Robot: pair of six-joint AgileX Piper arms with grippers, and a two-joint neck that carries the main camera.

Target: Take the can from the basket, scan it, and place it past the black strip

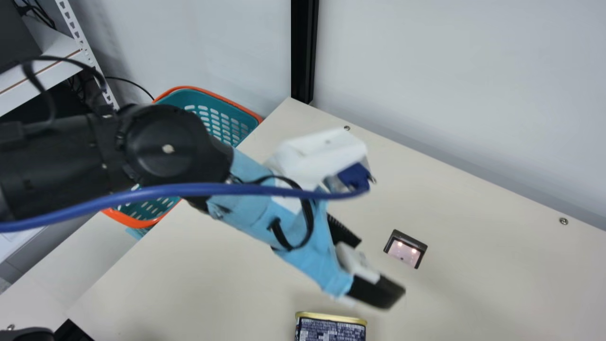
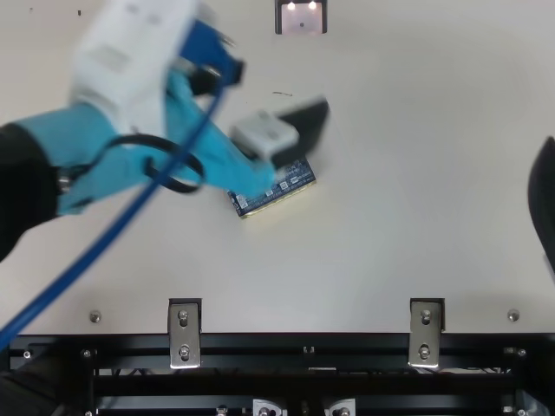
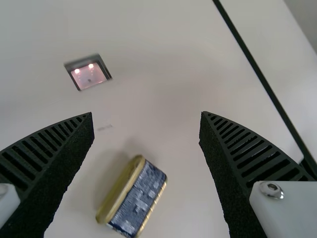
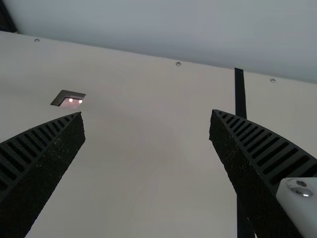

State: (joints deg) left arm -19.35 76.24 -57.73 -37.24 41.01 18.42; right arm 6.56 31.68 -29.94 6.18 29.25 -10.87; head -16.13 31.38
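Two dark, ribbed fingers of the left hand stand wide apart, with nothing between their tips in the left wrist view. Its arm reaches in over the worktop, wrapped in light blue near the wrist, a blue cable running along above it. The can lies on the worktop near the left hand, label side up, its gold-coloured end to one side. In the top view the left hand partly covers it; the left wrist view shows it apart from both fingers.

The right hand is at the right edge of the top view. In the right wrist view its fingers are spread wide too, with bare worktop between them.

The scanner is a small dark-framed window set in the worktop, two lights glowing in it, well apart from the can. The black strip crosses the worktop in the right wrist view and passes partly behind one finger.

Beyond the left arm, the teal basket with its orange rim is beside the worktop. Next to it is a white shelf, and a black post rises at the worktop's corner.
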